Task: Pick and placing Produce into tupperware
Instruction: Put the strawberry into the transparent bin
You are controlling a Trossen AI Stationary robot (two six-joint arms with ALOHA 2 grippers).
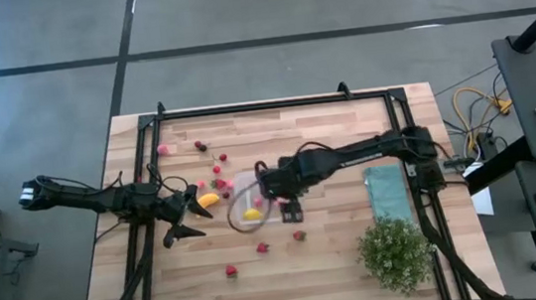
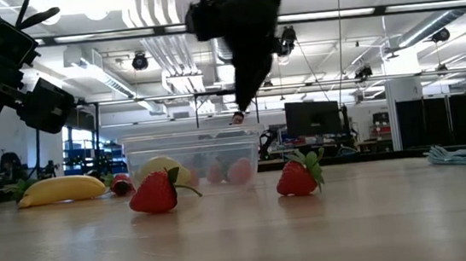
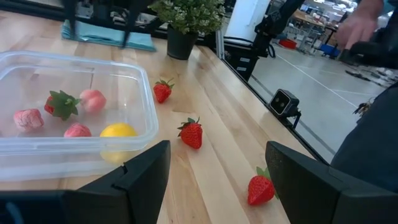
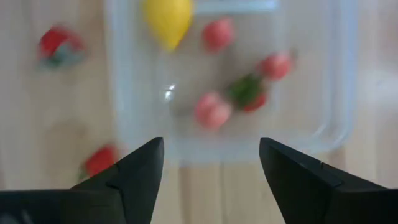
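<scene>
Several pieces of produce already lay inside the tupperware [image 1: 254,206] near the middle of the bench [image 1: 339,252]: a yellow lemon [image 3: 118,130], a strawberry [image 3: 61,103] and three pink pieces. The right gripper [image 4: 211,163] hung just above the box, its fingers spread wide and empty, so a drop into the box seemed just finished. The right arm reached in from the right edge of the bench toward the centre. The left gripper [image 3: 217,165] was open too, holding nothing, raised to the left of the box, close to the banana [image 1: 209,199]. More strawberries lay loose toward the front edge [image 1: 231,270] and the back left corner [image 1: 162,150]. The next move probably called for going to one loose berry and closing gently on it.
</scene>
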